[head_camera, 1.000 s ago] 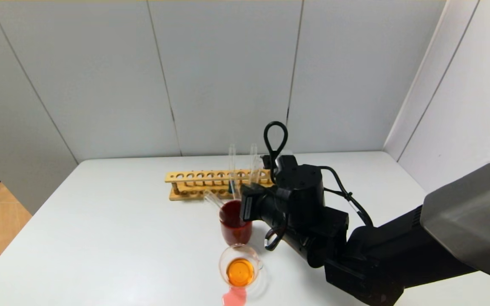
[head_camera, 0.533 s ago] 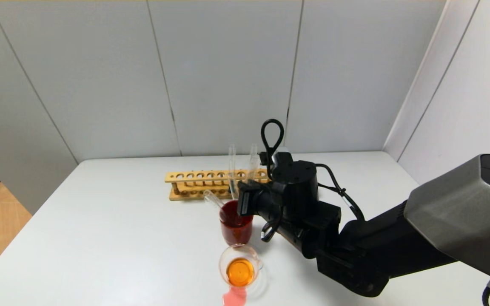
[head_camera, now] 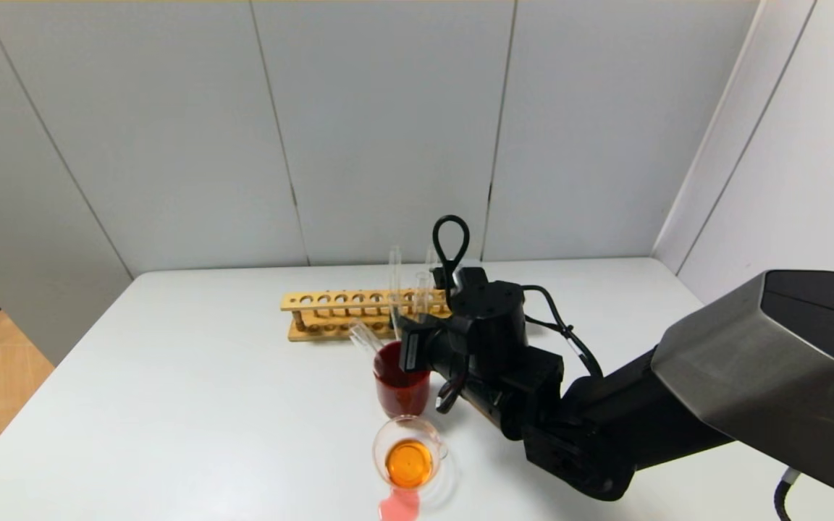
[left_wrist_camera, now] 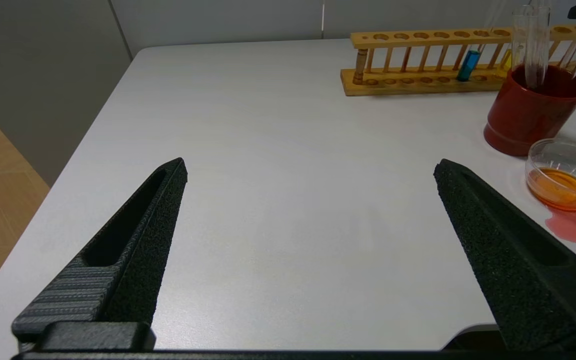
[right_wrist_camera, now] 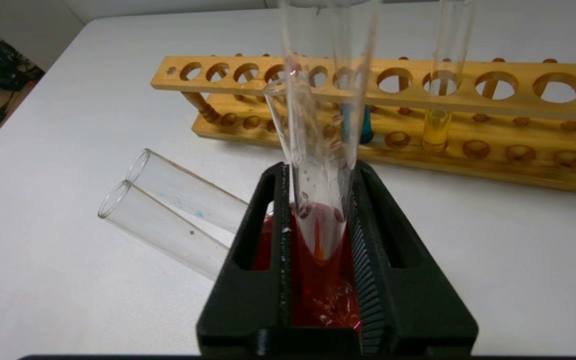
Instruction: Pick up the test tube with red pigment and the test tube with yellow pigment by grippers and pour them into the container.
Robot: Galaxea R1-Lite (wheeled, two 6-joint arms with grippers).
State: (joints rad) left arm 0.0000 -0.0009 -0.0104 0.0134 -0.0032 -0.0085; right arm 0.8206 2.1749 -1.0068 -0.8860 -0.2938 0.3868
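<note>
My right gripper (head_camera: 417, 340) (right_wrist_camera: 318, 167) is opening to let go of an emptied clear test tube (right_wrist_camera: 318, 150) (head_camera: 420, 289). The tube is upright with its rounded bottom inside the dark red cup (head_camera: 401, 387) (right_wrist_camera: 318, 290). The tube carries droplets and a small orange trace at the bottom. The glass container (head_camera: 388, 434) (left_wrist_camera: 563, 155) holds orange liquid and stands in front of the cup. A test tube with yellow pigment (right_wrist_camera: 435, 132) stands in the wooden rack (head_camera: 330, 300) (right_wrist_camera: 518, 102). No tube with red liquid shows. My left gripper (left_wrist_camera: 310, 167) is open and empty over the table's left part.
Two empty tubes (right_wrist_camera: 168, 220) (head_camera: 363, 336) lean out of the red cup. A teal-liquid tube (right_wrist_camera: 365, 125) (left_wrist_camera: 468, 65) stands in the rack. A pink spill (head_camera: 397, 505) (left_wrist_camera: 572, 226) lies on the table by the container, near the front edge.
My right gripper has barely moved. The left gripper's motion cannot be judged.
</note>
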